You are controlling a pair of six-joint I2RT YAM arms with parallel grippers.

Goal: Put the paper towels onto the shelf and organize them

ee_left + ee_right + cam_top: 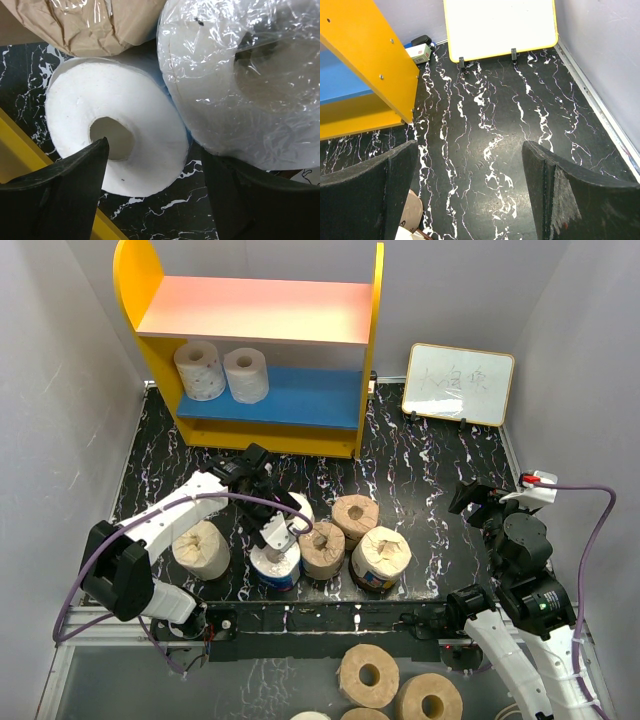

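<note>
The shelf (370,360) stands at the back, with two white paper towel rolls (200,370) (246,374) on its blue lower board. Several rolls stand grouped on the table: a tan one (200,548), a blue-wrapped one (276,570), a white one (300,506), two tan ones (322,550) (355,517) and a dark-labelled one (380,558). My left gripper (278,536) is open just above the plain white roll. In the left wrist view the left gripper (155,150) straddles that roll's white top (150,125), one finger (75,180) over its hollow core. My right gripper (468,498) (470,145) is open and empty over bare table.
A small whiteboard (460,383) (500,25) leans at the back right. A plastic-wrapped white roll (240,85) and a tan roll (85,25) crowd the left gripper. Wide bare tan rolls (368,675) (430,700) lie below the table's near edge. The shelf's yellow side (375,55) shows left of the right gripper.
</note>
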